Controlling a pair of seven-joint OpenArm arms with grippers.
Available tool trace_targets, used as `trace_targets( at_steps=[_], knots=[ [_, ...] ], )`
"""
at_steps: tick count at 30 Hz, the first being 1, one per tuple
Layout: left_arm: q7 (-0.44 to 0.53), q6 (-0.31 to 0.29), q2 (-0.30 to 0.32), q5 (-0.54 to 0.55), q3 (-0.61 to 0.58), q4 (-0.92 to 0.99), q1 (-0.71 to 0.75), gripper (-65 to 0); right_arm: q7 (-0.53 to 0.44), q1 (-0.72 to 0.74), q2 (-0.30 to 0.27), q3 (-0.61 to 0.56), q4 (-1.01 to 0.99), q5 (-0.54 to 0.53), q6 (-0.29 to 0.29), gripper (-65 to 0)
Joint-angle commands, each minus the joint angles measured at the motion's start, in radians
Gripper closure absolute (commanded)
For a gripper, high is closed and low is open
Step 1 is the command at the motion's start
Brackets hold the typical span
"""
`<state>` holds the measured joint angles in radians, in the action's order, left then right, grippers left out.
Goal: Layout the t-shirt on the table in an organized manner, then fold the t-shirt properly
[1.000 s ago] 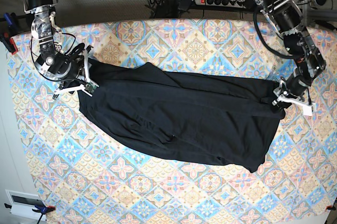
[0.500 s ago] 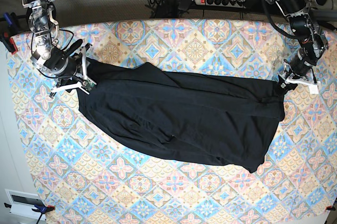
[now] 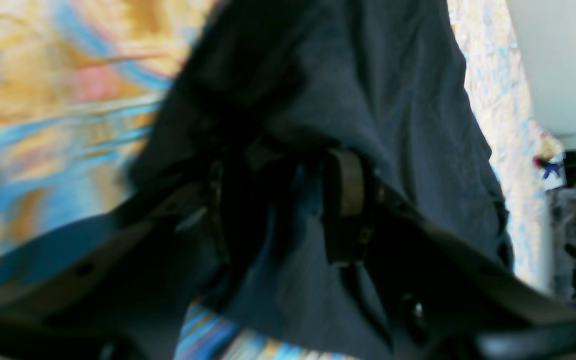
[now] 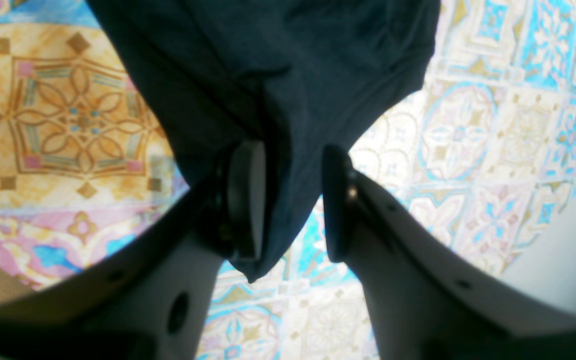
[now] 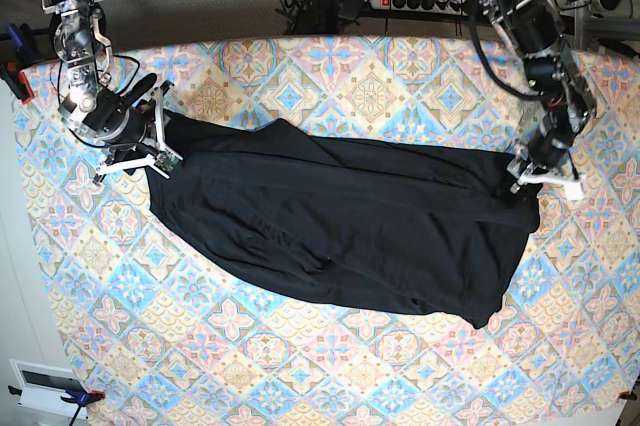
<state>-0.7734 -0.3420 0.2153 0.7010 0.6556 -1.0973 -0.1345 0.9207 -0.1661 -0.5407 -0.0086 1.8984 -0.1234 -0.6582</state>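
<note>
— What has changed since a moment ago?

— My left gripper [image 5: 530, 184] has swung back inward along the far-right edge of the t-shirt [image 5: 340, 221]; half a second ago it was sitting further out and higher. My right gripper [image 5: 150, 151] has barely shifted, and the shirt itself is lying as it was.

— Are your jaws gripping anything?

— On the right, no: my jaws are part open and empty above the black cloth [image 4: 268, 100], and a corner of fabric is lying on the bench below them. On the left, the wrist view is blurred, but the jaws are still apart over the dark cloth [image 3: 368, 100] there, so I am not holding that end yet.

— Where is the shirt lying?

— It is stretching across the middle of the bench [image 5: 380, 76], between my two arms, creased and slanting, with its lower edge sagging toward the near side.

— Any containers about?

— I am seeing only the shirt and the patterned bench.
</note>
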Motion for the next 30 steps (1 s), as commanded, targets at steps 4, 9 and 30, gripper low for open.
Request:
trace_targets(
  at_steps=[4, 9, 30],
  knots=[
    [-0.036, 0.008, -0.021, -0.091, -0.004, -0.004, -0.049, -13.1, -0.012, 0.01, -0.015, 0.008, 0.045, -0.003, 0.004, -19.0],
    [-0.044, 0.008, -0.023, -0.093, 0.003, -0.005, -0.06, 0.0, -0.012, -0.013, -0.015, 0.012, 0.048, -0.003, 0.004, -19.0],
    [-0.131, 0.008, 0.051, -0.091, 0.062, -0.013, -0.055, -6.0, -0.009, -0.006, -0.015, 0.008, 0.046, -0.003, 0.004, -19.3]
  ],
)
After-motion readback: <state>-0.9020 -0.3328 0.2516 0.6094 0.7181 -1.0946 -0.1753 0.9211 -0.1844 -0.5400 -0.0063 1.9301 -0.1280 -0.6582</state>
